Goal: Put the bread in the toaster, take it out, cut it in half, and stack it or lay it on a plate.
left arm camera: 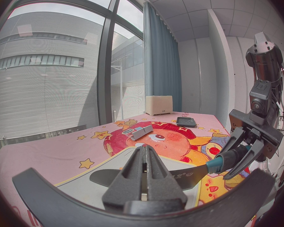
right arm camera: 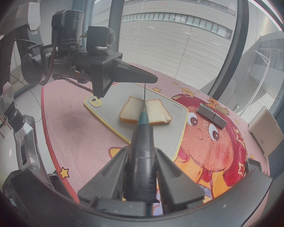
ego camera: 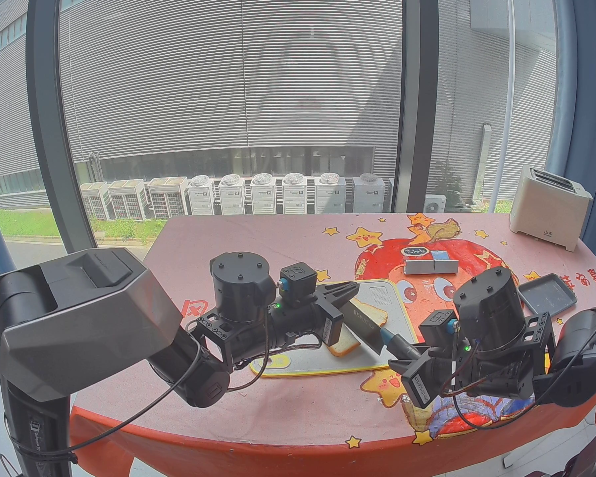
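Lying under R tool (right arm camera: 142, 149) w/ knife (ego camera: 371, 331): bread (right arm camera: 158, 112).

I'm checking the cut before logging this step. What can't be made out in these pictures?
1. Whether the bread is cut through: right wrist view, the knife covers the seam; head view, the left gripper and blade cover it.
2. Whether the left gripper touches the bread: left wrist view, its own fingers hide the slice.
3. What is in the toaster slots: head view, too far and too small.
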Controlling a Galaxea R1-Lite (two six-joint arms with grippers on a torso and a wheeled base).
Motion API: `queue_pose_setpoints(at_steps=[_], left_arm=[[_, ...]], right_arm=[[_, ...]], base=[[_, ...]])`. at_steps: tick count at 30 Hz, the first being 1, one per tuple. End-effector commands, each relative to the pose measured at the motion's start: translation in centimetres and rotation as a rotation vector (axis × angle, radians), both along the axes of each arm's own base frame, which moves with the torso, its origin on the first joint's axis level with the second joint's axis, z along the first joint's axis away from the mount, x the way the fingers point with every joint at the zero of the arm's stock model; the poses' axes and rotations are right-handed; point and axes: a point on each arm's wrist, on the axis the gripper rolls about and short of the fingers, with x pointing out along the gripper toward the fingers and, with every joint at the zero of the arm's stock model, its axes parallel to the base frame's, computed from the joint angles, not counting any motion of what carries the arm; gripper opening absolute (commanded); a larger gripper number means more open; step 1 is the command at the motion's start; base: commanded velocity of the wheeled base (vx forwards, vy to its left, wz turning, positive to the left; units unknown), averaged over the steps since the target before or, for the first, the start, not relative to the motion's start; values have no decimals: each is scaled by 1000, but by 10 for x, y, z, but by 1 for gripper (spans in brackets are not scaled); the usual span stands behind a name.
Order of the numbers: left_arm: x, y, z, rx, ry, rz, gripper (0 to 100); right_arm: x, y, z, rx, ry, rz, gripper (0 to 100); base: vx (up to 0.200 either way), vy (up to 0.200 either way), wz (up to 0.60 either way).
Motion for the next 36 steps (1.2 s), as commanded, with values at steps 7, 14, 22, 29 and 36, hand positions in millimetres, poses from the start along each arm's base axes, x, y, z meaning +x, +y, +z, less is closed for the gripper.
queue_pose_setpoints(at_steps=[7,14,22,29,36], left_arm=[[2,-5,-9,10,12,-7,0],[4,-7,-22,28,37,-6,0],[4,-7,-34,44,57,-6,0],[4,-6,-34,44,57,-4,0],[5,-3,-30,39,51,2,0]], right_arm=[[1,1,1,3,-1,-1,0],[0,0,-1,-10,-6,-15,0],[0,1,1,-6,-11,-13,0],[-1,2,-1,-11,-7,-8,0],[1,8,-1,-5,-9,2,0]], base=[[0,0,0],[0,0,0],[0,0,0],[0,0,0],[0,0,0]])
